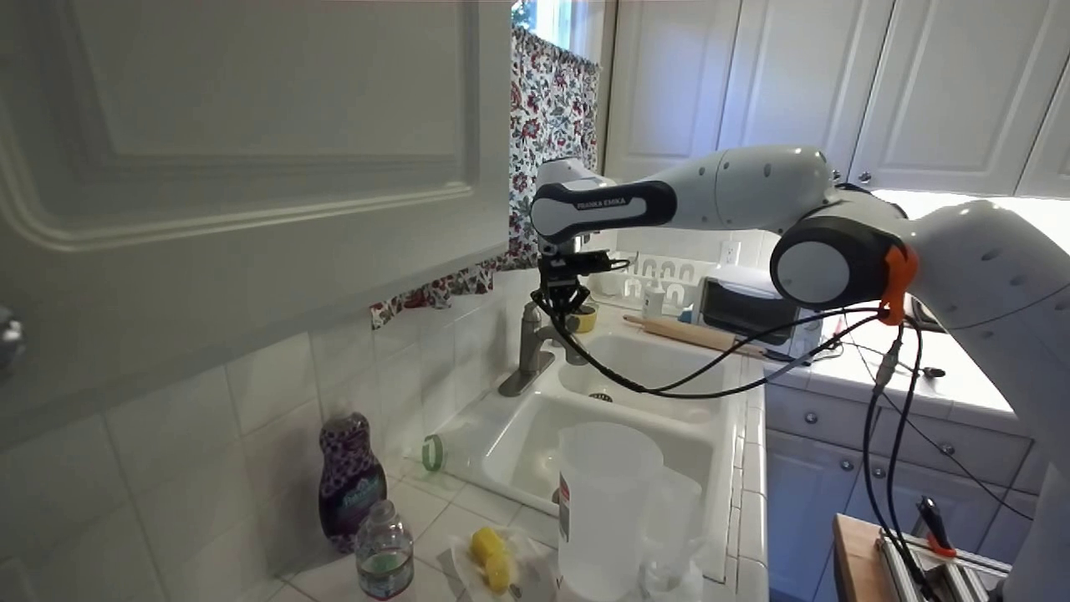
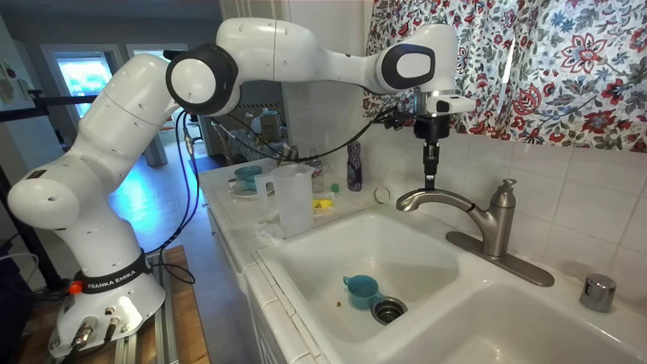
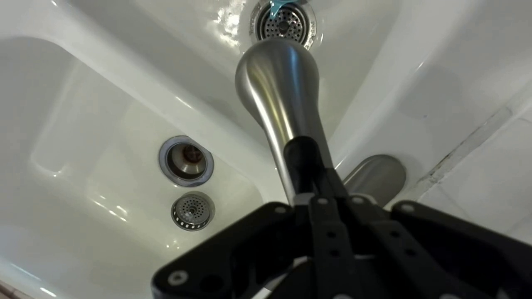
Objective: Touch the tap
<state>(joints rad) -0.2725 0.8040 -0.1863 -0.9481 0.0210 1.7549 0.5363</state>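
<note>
Location: a kitchen, apparently in a home. Evidence: white double-basin sink [image 2: 404, 247] fitted with a brushed-metal tap [image 2: 498, 227]; teal cup [image 2: 363, 292] in one basin; strainer basket [image 3: 192, 211] lying beside a drain [image 3: 187, 165]. Tiled counter [image 1: 435, 499] carries a pitcher [image 2: 295, 199] and a purple bottle [image 2: 355, 167]. In an exterior view: white upper cupboards [image 1: 802, 92], knobbed drawers [image 1: 790, 411], rolling pin [image 1: 698, 334], probable toaster oven [image 1: 741, 308]. Domestic reading rests on the flower-print curtain [image 2: 581, 65] and, beyond the counter, an adjoining room with bright windows [image 2: 85, 76].

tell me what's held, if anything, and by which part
Nothing is held: the shut gripper appears only to touch the top of the tap's spout.
</note>
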